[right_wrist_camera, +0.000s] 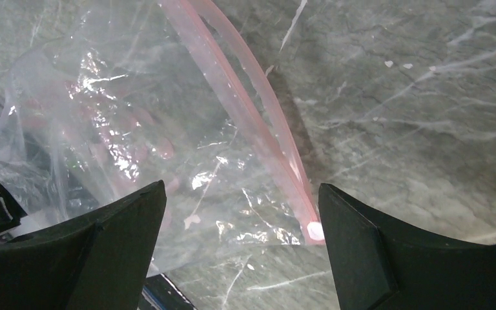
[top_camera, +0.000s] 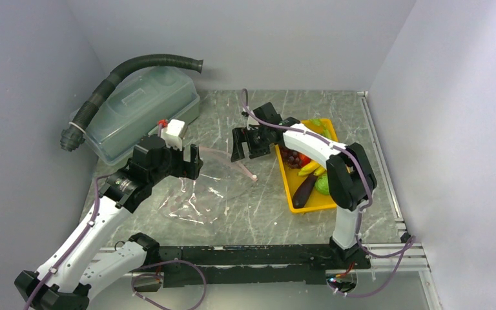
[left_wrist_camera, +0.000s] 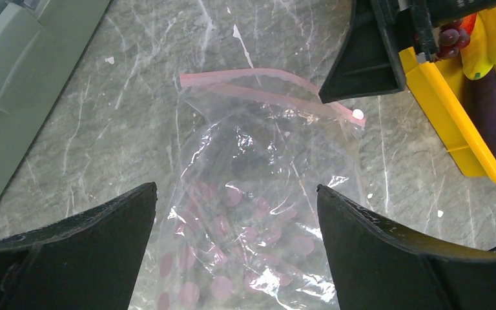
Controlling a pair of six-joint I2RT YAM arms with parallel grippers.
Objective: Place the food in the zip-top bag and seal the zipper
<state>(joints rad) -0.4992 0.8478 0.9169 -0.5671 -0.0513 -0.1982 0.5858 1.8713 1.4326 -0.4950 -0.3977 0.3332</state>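
The zip-top bag (top_camera: 192, 195) is seen lying flat and crumpled on the grey marbled worktop (top_camera: 265, 216), between the two arms, with its mouth turned toward the far side. The zipper (left_wrist_camera: 266, 92) is unsealed: its two pink strips are parted in the middle and joined at the ends. Pink round spots are seen on the clear plastic lower down. The left gripper (left_wrist_camera: 236, 194) is held above the bag's body, fingers wide apart, nothing gripped. The right gripper (right_wrist_camera: 242, 194) is held over the mouth end, fingers likewise spread, with the zipper's end lying between them, close to one finger. The food is gathered in the yellow tray (top_camera: 285, 184) well to the right: grapes (top_camera: 290, 157), pepper (top_camera: 304, 159), bananas (top_camera: 310, 168), eggplant (top_camera: 303, 191) and a round green vegetable (top_camera: 323, 184). A translucent lidded tub (top_camera: 142, 110) is seen at far left, a black hose (top_camera: 123, 70) arched over it.
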